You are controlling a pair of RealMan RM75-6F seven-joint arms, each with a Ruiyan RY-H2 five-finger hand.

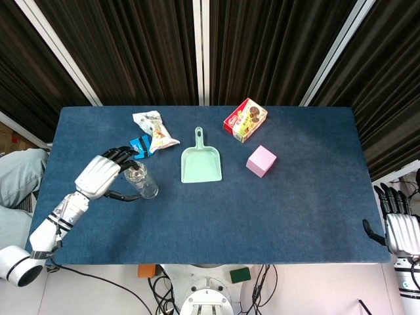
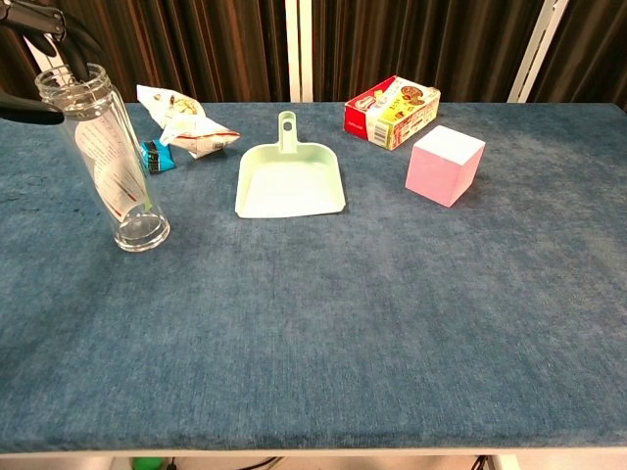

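A tall clear glass jar (image 1: 141,182) with a printed label stands upright at the left of the blue table (image 1: 295,210); the chest view shows the jar (image 2: 108,157) close up. My left hand (image 1: 102,174) is right beside its top, its thumb on the near side and its dark fingers (image 2: 54,24) reaching round the far side of the rim. The fingers stay apart and I see no firm grip. My right hand (image 1: 397,230) hangs off the table's near right corner, fingers stretched out, holding nothing.
A mint green dustpan (image 1: 201,164) lies mid-table. A crumpled snack bag (image 1: 154,128) and a small blue packet (image 1: 140,146) lie just behind the jar. A red and green cookie box (image 1: 245,120) and a pink cube (image 1: 261,161) sit to the right.
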